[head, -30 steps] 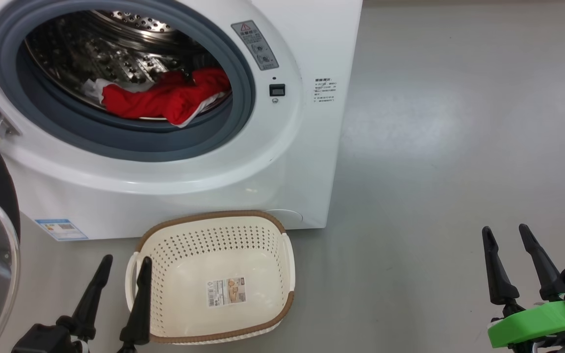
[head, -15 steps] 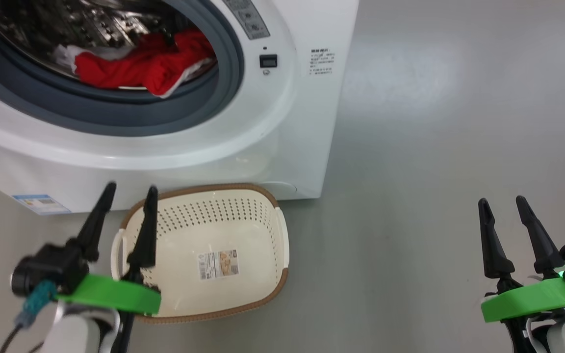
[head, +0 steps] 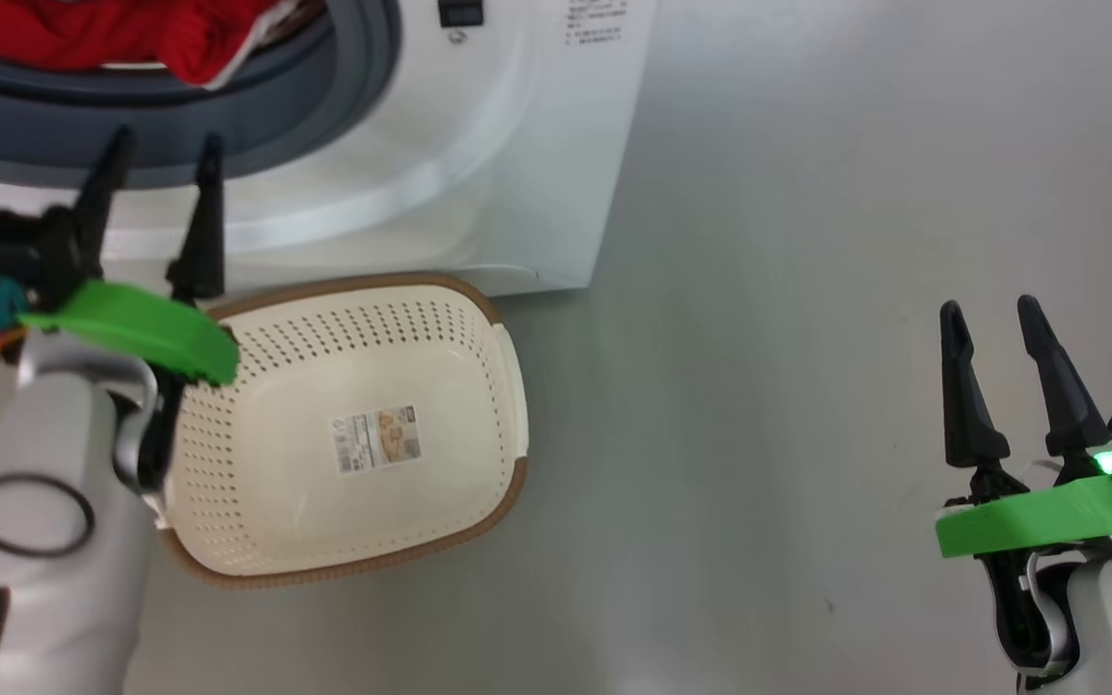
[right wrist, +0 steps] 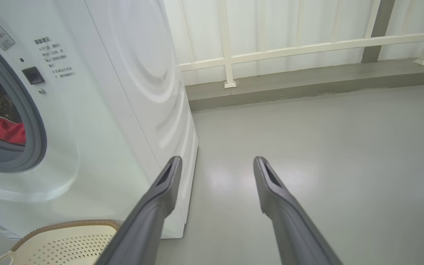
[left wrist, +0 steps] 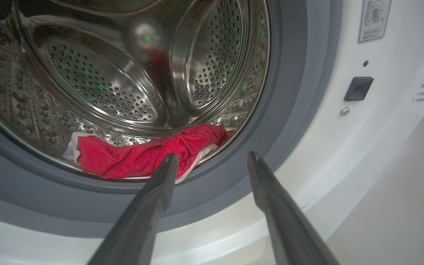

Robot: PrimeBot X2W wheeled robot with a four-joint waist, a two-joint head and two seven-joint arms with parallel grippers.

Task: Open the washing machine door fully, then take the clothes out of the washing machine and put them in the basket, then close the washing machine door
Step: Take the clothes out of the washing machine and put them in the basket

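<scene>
You have the washing machine (head: 479, 145) across the top left of the head view, its white front facing you and its mouth uncovered, ringed by the grey gasket (left wrist: 293, 92), with the perforated steel drum (left wrist: 105, 81) behind it. The grey floor (head: 807, 290) takes up the right side. The basket (head: 276, 502) sits on that floor just in front of the machine's lower front, upright, with nothing in it but the sticker (head: 377, 439) on its bottom. The clothes (left wrist: 131, 158) lie inside the drum at its lower front, a red bundle with white trim, one fold draped over the inner lip of the gasket. Your left gripper (head: 164, 138) is raised above the basket's left end and points at the lower gasket; in the left wrist view its fingers stand wide apart with nothing between them, the left fingertip in line with the red fabric, though you cannot tell contact from here. Your right gripper (head: 989, 305) hangs over bare floor, well to the right of the machine, equally spread and holding nothing. A small black latch socket (left wrist: 358, 88) sits on the front panel, right of the gasket.
</scene>
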